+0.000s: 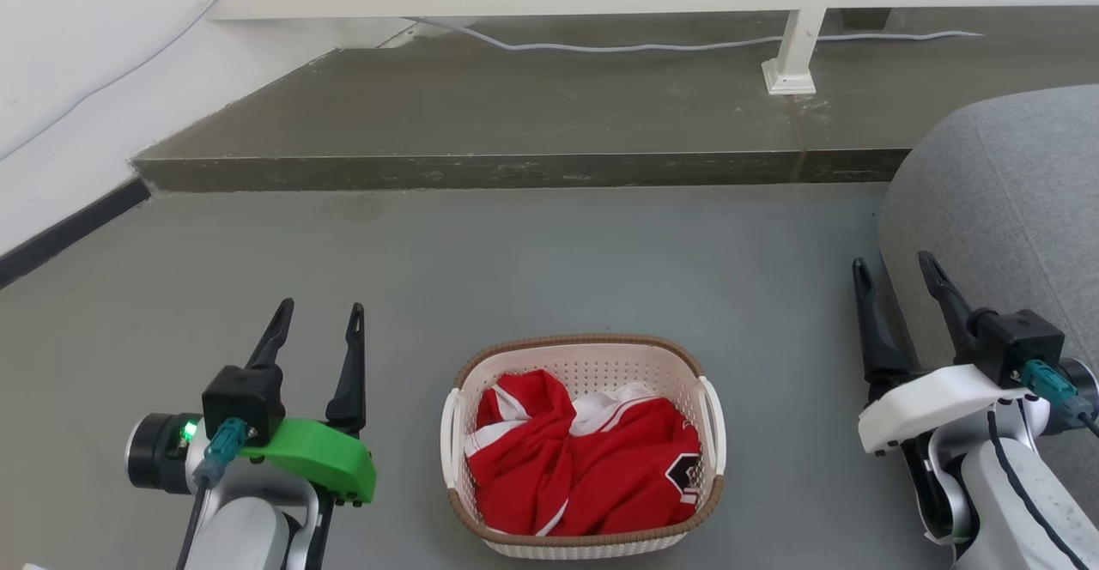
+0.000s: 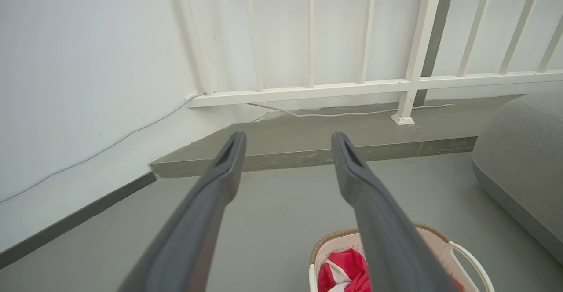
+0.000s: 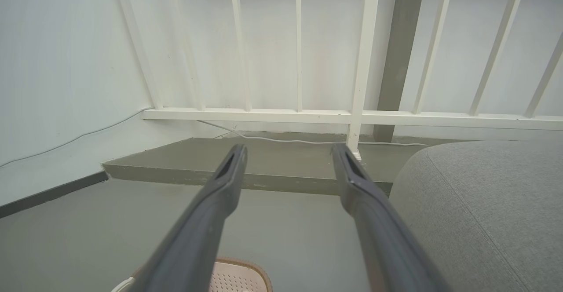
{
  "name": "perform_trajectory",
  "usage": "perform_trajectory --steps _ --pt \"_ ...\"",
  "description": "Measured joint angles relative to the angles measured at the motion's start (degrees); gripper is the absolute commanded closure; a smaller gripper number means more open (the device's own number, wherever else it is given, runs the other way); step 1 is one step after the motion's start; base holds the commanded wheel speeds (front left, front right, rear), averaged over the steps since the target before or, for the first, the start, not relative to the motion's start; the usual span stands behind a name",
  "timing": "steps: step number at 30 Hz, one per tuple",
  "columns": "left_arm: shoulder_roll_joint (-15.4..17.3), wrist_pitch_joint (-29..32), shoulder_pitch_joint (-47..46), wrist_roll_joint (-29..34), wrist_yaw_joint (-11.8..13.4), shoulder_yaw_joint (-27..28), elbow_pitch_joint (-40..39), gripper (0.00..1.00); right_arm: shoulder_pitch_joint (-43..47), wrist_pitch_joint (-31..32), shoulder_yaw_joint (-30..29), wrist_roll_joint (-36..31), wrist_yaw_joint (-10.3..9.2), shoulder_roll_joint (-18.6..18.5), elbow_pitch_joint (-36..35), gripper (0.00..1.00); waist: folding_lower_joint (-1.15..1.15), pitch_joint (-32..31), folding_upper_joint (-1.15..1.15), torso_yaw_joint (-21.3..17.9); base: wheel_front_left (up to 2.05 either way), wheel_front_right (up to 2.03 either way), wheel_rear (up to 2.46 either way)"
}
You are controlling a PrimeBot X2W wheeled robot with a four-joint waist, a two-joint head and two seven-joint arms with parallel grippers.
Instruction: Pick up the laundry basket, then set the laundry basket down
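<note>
Both arms flank the target with nothing in hand. The left gripper (image 1: 319, 308) has its fingers spread wide, and the right gripper (image 1: 893, 263) is spread too, hanging close beside the grey sofa (image 1: 1004, 201). The laundry basket (image 1: 592, 370) sits on the floor (image 1: 515, 261) between them, apart from both.

The danger, as I read it, is an uneven lift. If one side catches its white handle (image 1: 448, 441) before the other, the basket tips and the red garment (image 1: 584, 476) slides out. The handles are thin loops, so long fingers could slip past or hook the perforated wall instead. The right arm also has little room and may brush the sofa.

The basket itself is cream-white, rounded and perforated, with a brown woven-look rim. It stands upright, with the crumpled red-and-white cloth heaped loosely inside.
</note>
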Motion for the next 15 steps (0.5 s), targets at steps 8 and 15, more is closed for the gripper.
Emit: perform_trajectory --steps 8,15 --pt "-0.05 0.00 -0.29 0.01 0.05 0.02 0.62 0.00 0.00 0.00 -0.24 0.00 0.09 0.20 0.80 0.00 0.00 -0.02 0.00 0.02 0.00 0.00 0.00" --pt "-0.20 0.01 -0.38 0.02 0.05 -0.04 1.27 0.00 0.00 0.00 -0.42 0.00 0.49 0.34 1.21 0.00 0.00 -0.06 0.00 0.01 0.00 0.00 0.00"
